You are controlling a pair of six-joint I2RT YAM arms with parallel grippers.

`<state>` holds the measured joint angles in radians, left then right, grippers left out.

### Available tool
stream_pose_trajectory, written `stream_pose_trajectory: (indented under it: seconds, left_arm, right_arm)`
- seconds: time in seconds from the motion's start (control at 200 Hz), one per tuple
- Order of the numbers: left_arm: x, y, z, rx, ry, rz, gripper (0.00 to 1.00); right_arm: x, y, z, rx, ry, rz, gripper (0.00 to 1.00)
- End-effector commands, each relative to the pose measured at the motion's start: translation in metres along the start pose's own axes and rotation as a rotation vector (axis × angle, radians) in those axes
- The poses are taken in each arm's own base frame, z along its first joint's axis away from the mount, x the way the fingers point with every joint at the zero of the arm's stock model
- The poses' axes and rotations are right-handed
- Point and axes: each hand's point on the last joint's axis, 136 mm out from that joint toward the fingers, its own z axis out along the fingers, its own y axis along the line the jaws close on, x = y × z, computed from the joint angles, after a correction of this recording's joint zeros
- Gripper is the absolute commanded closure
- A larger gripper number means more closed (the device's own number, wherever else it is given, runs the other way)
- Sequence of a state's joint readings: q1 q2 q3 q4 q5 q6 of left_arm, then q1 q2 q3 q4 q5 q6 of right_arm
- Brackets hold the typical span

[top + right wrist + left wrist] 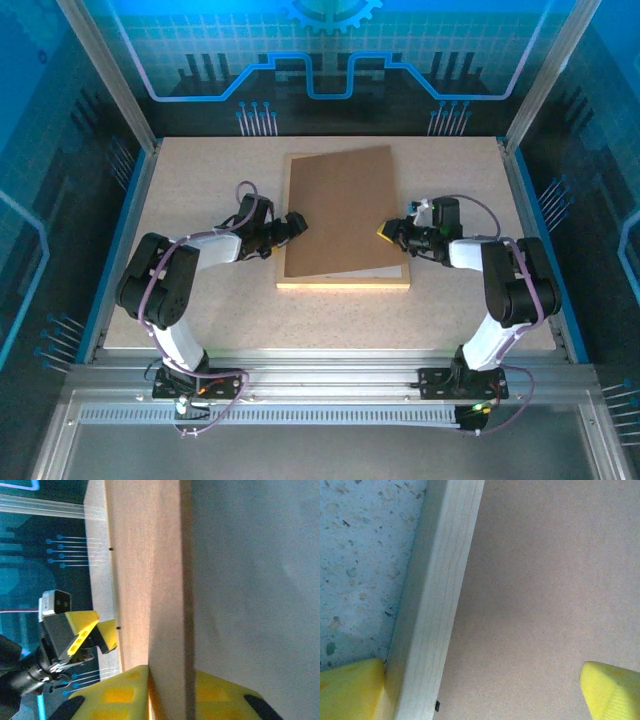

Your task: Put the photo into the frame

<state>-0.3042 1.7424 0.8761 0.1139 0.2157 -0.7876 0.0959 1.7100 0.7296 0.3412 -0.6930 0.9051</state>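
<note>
Frame [343,284] beneath brown backing board [340,210]

From overhead you get bright, even light on the tabletop [200,310], with soft shadows under the arms. The enclosure walls [60,150] glow blue from 9 round to 3 o'clock. The backing board [345,215] looks matte and evenly lit.

In your left wrist view the tabletop takes a blue cast at 9 o'clock. The frame [437,605] rail is fairly sharp, but the left tool [481,692] fingertips [350,690] blur at 7 and 5 o'clock.

In your right wrist view the near board edge is smeared, and 3 o'clock is dull grey.
</note>
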Motion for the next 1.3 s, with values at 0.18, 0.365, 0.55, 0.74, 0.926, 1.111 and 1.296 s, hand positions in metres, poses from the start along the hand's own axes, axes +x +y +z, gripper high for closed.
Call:
stream_pose_trajectory:
  seconds: [0.18, 0.365, 0.55, 0.74, 0.926, 1.111, 1.296]
  left_arm:
    - [0.028, -0.043, 0.003, 0.144, 0.106, 0.031, 0.01]
    - [0.028, -0.044, 0.003, 0.149, 0.105, 0.028, 0.01]
    - [0.029, -0.044, 0.003, 0.152, 0.108, 0.029, 0.01]
    - [0.031, -0.046, 0.004, 0.158, 0.114, 0.035, 0.01]
    - [0.033, -0.048, 0.003, 0.164, 0.116, 0.035, 0.01]
    - [0.033, -0.047, 0.002, 0.163, 0.113, 0.036, 0.01]
    - [0.033, -0.048, 0.003, 0.169, 0.114, 0.034, 0.01]
  right_arm:
    - [0.02, -0.022, 0.004, 0.186, 0.047, -0.003, 0.73]
    - [0.021, -0.022, 0.004, 0.209, 0.047, -0.016, 0.66]
    - [0.024, -0.021, 0.004, 0.295, 0.06, -0.074, 0.62]
    - [0.024, -0.018, 0.004, 0.346, 0.061, -0.113, 0.6]
    - [0.02, -0.017, 0.007, 0.383, 0.064, -0.129, 0.53]
    - [0.017, -0.019, -0.001, 0.448, 0.035, -0.155, 0.42]
    - [0.018, -0.015, -0.004, 0.484, 0.037, -0.193, 0.31]
